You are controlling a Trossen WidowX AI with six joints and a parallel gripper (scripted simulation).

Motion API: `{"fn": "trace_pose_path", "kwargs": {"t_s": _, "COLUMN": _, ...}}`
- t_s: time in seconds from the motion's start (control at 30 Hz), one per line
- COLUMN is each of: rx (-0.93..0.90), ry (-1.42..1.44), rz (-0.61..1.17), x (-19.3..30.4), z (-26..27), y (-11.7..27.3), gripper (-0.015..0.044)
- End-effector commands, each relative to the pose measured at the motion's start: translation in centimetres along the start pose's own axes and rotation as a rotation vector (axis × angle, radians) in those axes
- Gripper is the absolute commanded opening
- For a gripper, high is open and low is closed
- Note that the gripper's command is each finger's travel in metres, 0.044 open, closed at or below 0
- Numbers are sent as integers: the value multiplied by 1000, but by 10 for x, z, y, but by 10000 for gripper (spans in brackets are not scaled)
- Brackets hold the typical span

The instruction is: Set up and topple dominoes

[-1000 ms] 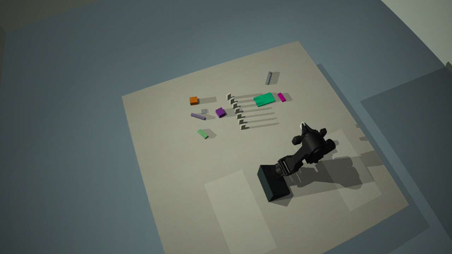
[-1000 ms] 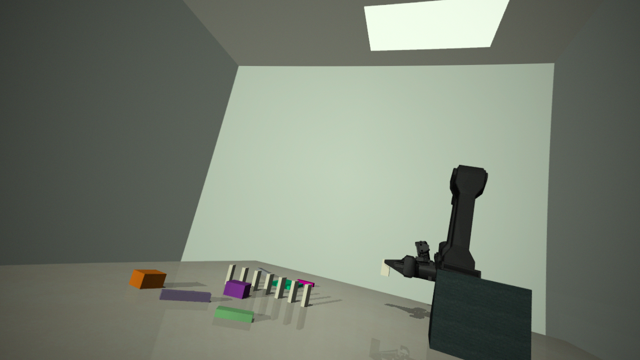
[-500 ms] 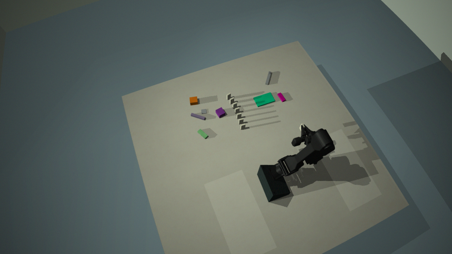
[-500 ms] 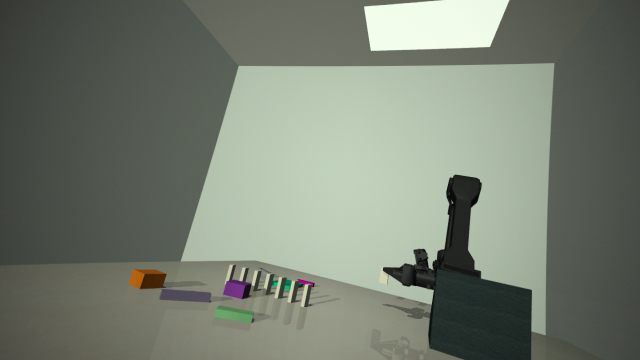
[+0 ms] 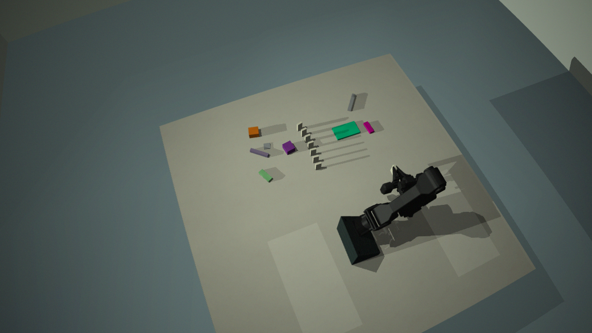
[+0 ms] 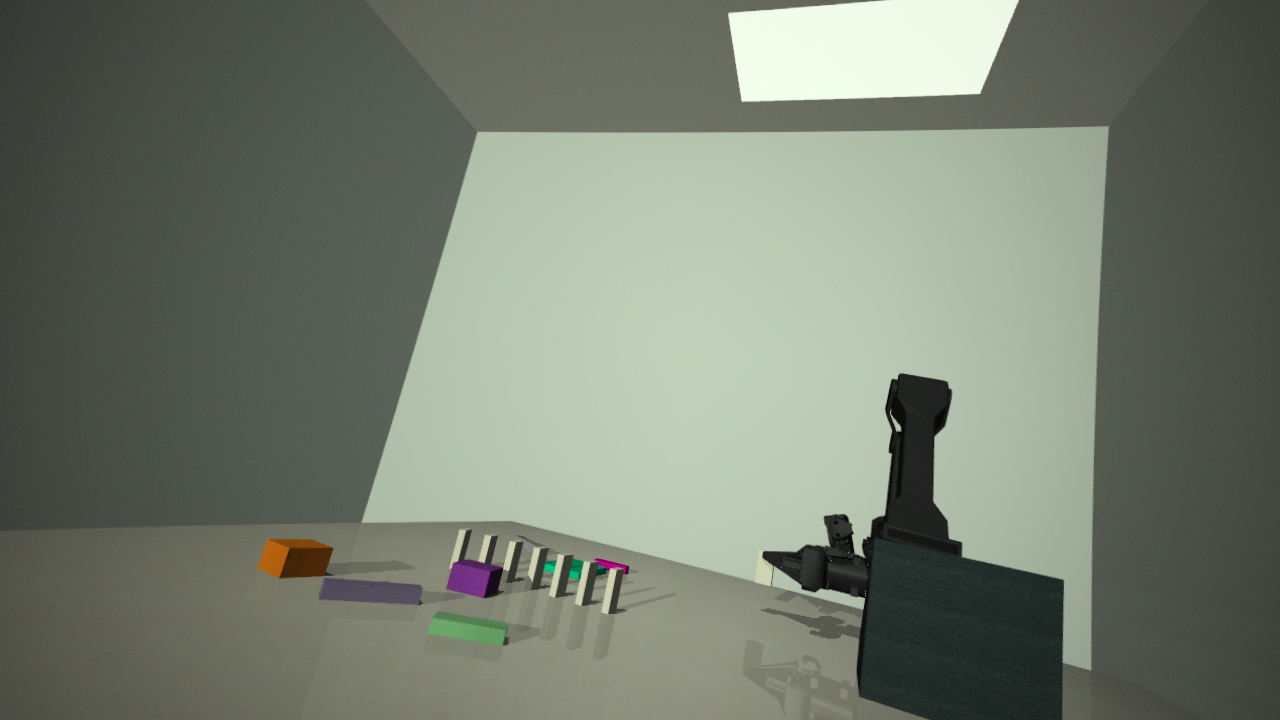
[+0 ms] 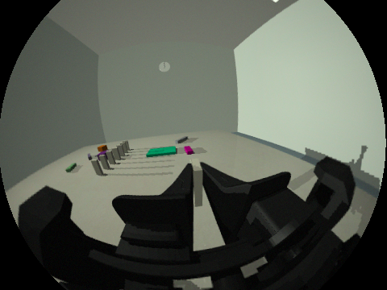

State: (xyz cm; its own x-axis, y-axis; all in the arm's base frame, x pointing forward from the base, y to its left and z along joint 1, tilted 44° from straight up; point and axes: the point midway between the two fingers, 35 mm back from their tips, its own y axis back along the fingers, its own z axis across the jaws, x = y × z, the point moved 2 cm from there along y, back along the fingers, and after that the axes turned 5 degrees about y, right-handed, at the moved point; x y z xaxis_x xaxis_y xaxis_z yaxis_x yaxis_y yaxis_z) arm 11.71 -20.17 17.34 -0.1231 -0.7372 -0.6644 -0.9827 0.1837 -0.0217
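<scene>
My gripper (image 5: pixel 394 169) (image 6: pixel 769 557) (image 7: pixel 195 167) is shut on a cream domino and points level, well to the right of the row. The held domino (image 5: pixel 391 170) (image 6: pixel 762 569) (image 7: pixel 197 185) is upright between the fingertips, above the table. Several cream dominoes stand upright in an evenly spaced row; the nearest end domino (image 5: pixel 318 166) (image 6: pixel 612 591) (image 7: pixel 97 167) and the far end domino (image 5: pixel 299 126) (image 6: pixel 460 548) are both standing. No other loose cream domino shows.
A purple block (image 5: pixel 288 147) (image 6: pixel 474 578) sits close left of the row. A green slab (image 5: pixel 346 130) (image 7: pixel 161 151) and magenta block (image 5: pixel 368 127) (image 7: pixel 189 150) lie right of it. An orange block (image 5: pixel 253 132), lilac bar (image 5: pixel 259 152), light green block (image 5: pixel 265 175) and grey bar (image 5: pixel 351 102) lie farther out.
</scene>
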Motion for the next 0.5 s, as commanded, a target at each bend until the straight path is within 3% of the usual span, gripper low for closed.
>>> {"fn": "trace_pose_path", "kwargs": {"t_s": 0.0, "rx": -4, "ry": 9, "rz": -2, "x": 8, "z": 1, "y": -1, "gripper": 25}}
{"fn": "trace_pose_path", "kwargs": {"t_s": 0.47, "rx": -7, "ry": 4, "rz": 2, "x": 33, "z": 10, "y": -2, "gripper": 25}}
